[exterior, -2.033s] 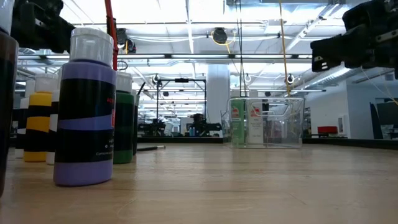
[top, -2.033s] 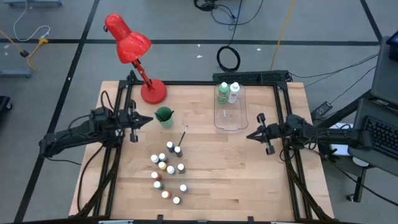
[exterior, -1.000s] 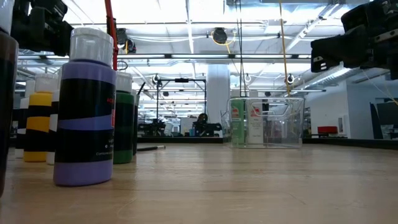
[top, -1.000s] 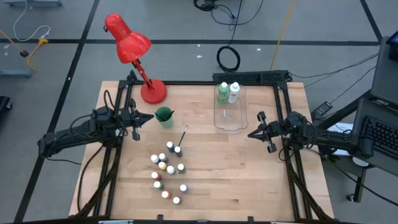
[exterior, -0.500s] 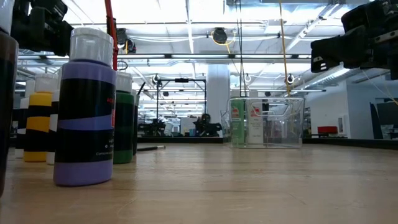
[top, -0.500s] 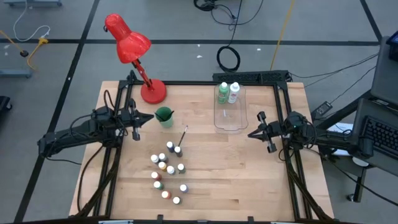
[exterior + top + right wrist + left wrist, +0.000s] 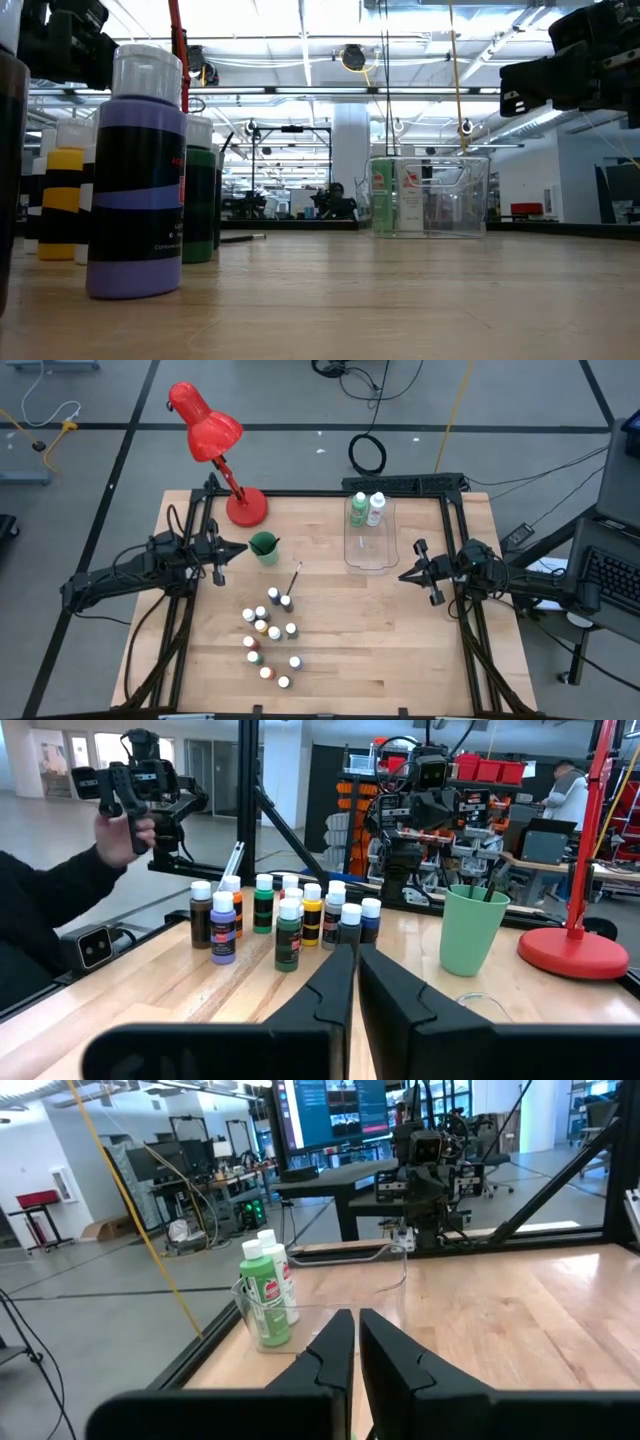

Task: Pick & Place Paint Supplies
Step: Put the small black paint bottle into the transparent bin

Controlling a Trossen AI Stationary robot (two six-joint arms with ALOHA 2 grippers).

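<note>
Several tiny white-capped paint bottles [image 7: 270,635] stand in a cluster on the table's near middle; the low view shows a purple one [image 7: 140,170] up close. A thin paintbrush [image 7: 296,576] lies flat just beyond them. The larger green bottle [image 7: 358,510] and white bottle [image 7: 376,508] stand upright in the far end of the clear bin [image 7: 368,552]. My left gripper [image 7: 225,553] hovers shut near the green cup [image 7: 264,546]. My right gripper [image 7: 408,575] hovers shut to the right of the bin. In its wrist view, my right gripper [image 7: 355,950] faces the bottle cluster [image 7: 290,915].
A red desk lamp [image 7: 215,440] stands on its base at the far left corner. The black frame rails [image 7: 455,540] run along the table's edges. Bare wood lies near and right of the bottles. A person's sleeve and hand [image 7: 120,830] show beyond the table in the right wrist view.
</note>
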